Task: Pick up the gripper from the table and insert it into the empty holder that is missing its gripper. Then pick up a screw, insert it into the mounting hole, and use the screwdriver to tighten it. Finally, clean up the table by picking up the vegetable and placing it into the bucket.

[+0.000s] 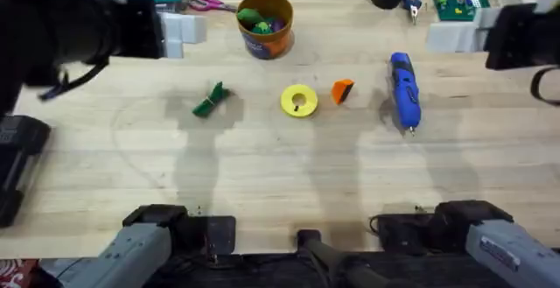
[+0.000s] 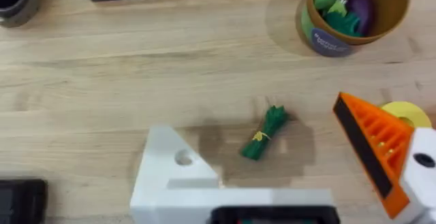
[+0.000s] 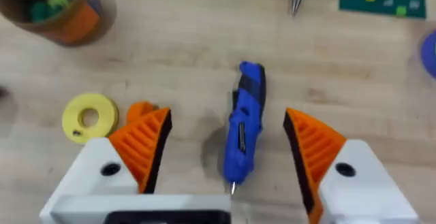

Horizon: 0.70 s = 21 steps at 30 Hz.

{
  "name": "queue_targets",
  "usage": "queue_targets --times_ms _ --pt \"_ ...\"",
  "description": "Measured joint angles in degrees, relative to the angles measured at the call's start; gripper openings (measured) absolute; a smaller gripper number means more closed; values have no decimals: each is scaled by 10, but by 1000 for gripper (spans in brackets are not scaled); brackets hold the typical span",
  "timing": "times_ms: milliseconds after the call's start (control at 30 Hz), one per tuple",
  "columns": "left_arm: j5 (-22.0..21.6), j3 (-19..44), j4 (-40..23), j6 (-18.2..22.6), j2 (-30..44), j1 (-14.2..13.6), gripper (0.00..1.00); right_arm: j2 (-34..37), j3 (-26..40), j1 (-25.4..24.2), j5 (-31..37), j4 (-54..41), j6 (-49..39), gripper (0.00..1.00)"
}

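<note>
The right gripper (image 3: pixel 228 163) is standing with its jaws spread wide, both orange fingers (image 3: pixel 143 146) flanking the screwdriver (image 3: pixel 244 125) without touching it. The left gripper (image 2: pixel 283 163) is also holding nothing; one side is carrying an orange finger (image 2: pixel 371 149), while the other is the bare white holder (image 2: pixel 170 173) with its mounting hole showing, so its jaws are released as far as I can judge.

Nothing is being gripped, so I judge the first step is only beginning: the loose gripper (image 1: pixel 342 90) is lying on the table (image 1: pixel 262 174) between the yellow disc (image 1: pixel 298 100) and the screwdriver, just beside the disc. The vegetable (image 1: pixel 210 101) is lying left of the disc, apart from it, and the bucket (image 1: pixel 264 25) is sitting farther back, already holding green and purple toy pieces.

The next move is probably calling for the right arm to shift from over the screwdriver toward the orange wedge, close on it, and carry it to the holder on the left arm.

The left wrist view is showing the missing finger plainly, which the overhead view is not resolving. The right wrist view is showing the loose wedge peeking out behind its own finger. The overhead view is giving the whole layout. No screw is clear enough for me to pick out.
</note>
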<state>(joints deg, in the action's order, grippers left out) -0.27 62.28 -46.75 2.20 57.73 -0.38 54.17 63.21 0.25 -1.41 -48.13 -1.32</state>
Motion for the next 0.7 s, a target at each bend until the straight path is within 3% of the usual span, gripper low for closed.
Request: queue_targets --times_ms 133,300,600,700 --pt "0 35 -45 0 74 0 985 70 55 0 0 -78 0 995" --pt "0 42 -70 0 128 0 985 122 71 0 0 -105 0 995" --pt "0 42 -79 0 171 0 986 140 72 0 0 -106 0 995" --pt "2 42 -92 33 171 0 985 139 72 0 0 -106 0 995"
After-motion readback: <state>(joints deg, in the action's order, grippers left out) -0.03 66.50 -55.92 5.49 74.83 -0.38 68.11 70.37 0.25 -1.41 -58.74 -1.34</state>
